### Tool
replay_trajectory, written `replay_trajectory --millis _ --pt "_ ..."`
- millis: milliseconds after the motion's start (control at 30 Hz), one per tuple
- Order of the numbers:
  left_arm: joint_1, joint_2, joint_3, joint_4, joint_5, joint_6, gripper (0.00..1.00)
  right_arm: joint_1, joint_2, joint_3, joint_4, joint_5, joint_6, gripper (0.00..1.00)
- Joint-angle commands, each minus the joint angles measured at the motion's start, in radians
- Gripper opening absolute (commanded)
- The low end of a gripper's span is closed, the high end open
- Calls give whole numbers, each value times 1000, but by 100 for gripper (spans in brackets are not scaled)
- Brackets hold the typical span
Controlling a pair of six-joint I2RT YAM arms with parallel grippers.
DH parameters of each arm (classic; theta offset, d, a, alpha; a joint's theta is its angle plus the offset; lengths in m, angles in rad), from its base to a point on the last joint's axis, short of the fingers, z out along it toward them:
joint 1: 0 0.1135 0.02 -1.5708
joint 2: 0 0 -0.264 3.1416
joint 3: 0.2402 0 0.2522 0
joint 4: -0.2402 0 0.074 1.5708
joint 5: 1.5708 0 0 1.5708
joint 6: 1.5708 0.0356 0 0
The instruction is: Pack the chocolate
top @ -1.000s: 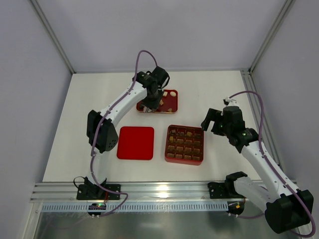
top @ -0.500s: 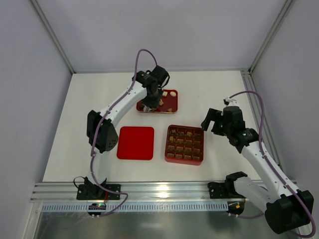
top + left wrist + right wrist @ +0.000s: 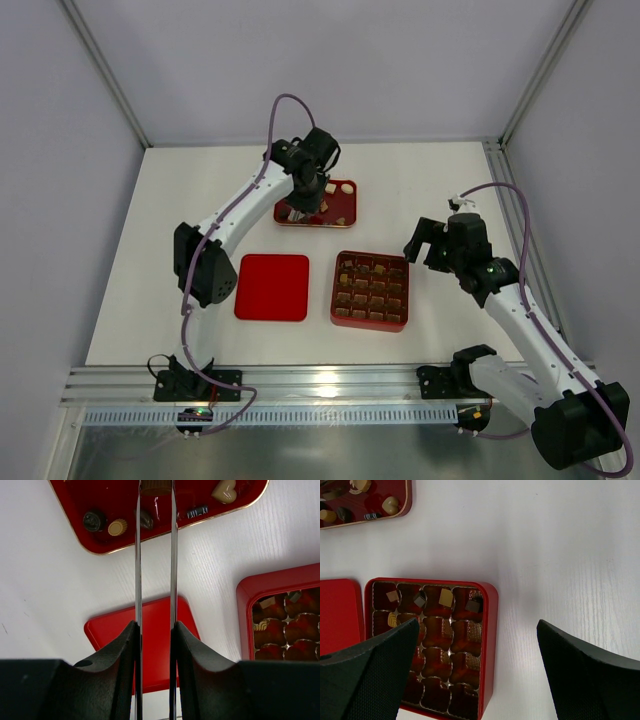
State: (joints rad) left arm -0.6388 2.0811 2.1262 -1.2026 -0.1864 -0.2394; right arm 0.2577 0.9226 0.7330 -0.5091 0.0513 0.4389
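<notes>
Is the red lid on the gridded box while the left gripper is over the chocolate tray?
No: top view shows the red lid lying on the table beside the open gridded box. The left gripper, pinching a chocolate, is over the chocolate tray.

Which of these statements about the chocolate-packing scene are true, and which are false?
1. The red lid lies flat beside the gridded box. True.
2. The right gripper holds a chocolate. False: its jaws stand wide apart, empty.
3. Every cell of the box is filled. False: many cells show only bare liner.
4. The left gripper, over the tray of loose chocolates, has a brown piece between its jaws. True.
5. The heart-shaped piece sits in the box. False: it lies in the tray.
</notes>
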Motion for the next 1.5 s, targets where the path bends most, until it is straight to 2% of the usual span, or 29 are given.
replay_trajectory --millis 0,533,767,1100,1467 --pt "8 -64 35 9 7 -14 27 -3 -5 37 17 22 -11 100" --pt "-18 -160 -14 11 36 -40 27 -3 15 49 35 30 -5 100" --pt "-64 -225 -95 29 36 -69 26 -3 24 57 41 33 -3 100" --pt "-197 -323 -181 34 7 -132 26 -3 22 60 40 41 6 100" --pt "-386 -427 -348 80 -38 -247 26 -5 1 71 24 58 15 100"
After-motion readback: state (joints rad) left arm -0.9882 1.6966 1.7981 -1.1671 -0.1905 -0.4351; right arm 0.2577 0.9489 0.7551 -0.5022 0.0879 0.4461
